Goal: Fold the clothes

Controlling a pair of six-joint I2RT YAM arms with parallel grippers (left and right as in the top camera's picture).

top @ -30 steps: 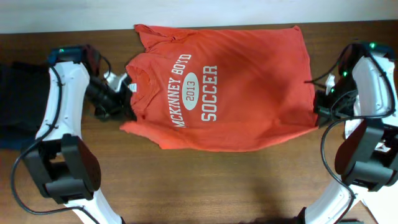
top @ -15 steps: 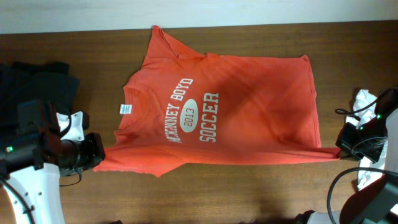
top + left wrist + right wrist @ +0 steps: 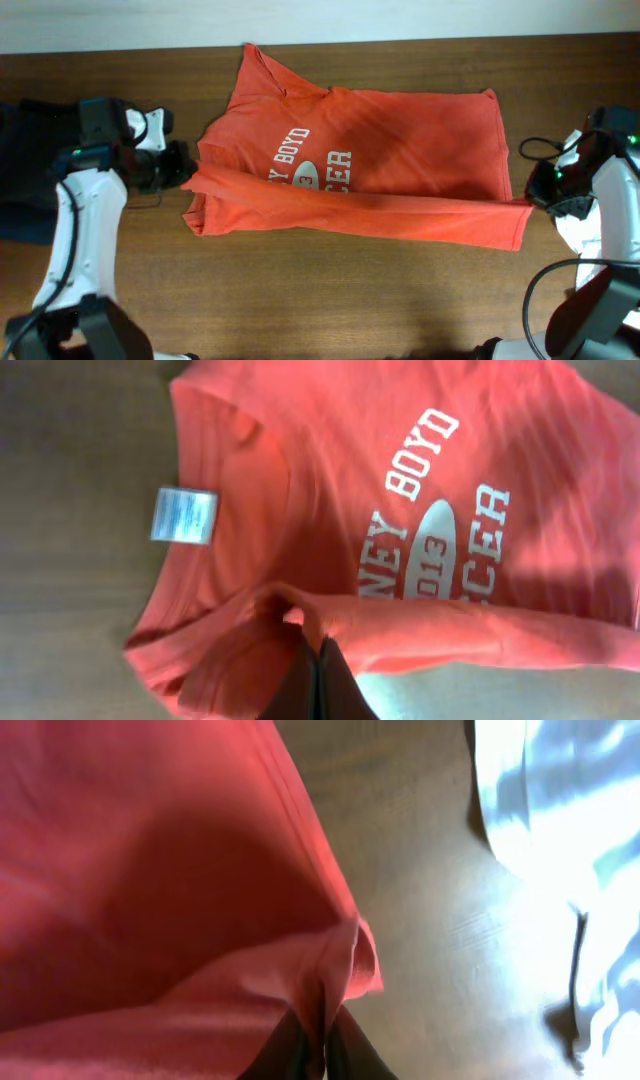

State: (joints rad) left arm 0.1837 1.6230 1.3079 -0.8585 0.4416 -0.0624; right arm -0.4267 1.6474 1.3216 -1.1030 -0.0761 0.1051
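An orange T-shirt lies flat on the wooden table. It sits in the far half, midway between the left and right edges, with its collar toward the left edge and its hem toward the right edge. One sleeve points at the far edge.

The long side of the shirt nearest the near edge is turned up and over onto the front. It forms a band that runs from one gripper to the other. The band covers the lower part of the white print; in the left wrist view "BOYD" and "2013" still read above the fold. A white label shows inside the collar.

The left gripper is at the collar end of the band. In its own camera its dark fingers are pressed together with a bunched ridge of orange fabric pinched between them.

The right gripper is at the hem end, close to the right edge. Its fingers are likewise clamped tight on the corner of the hem, which is puckered and lifted off the wood.

A dark garment lies at the left edge, behind the left arm. A white cloth lies on the wood just beyond the hem, apart from the shirt.
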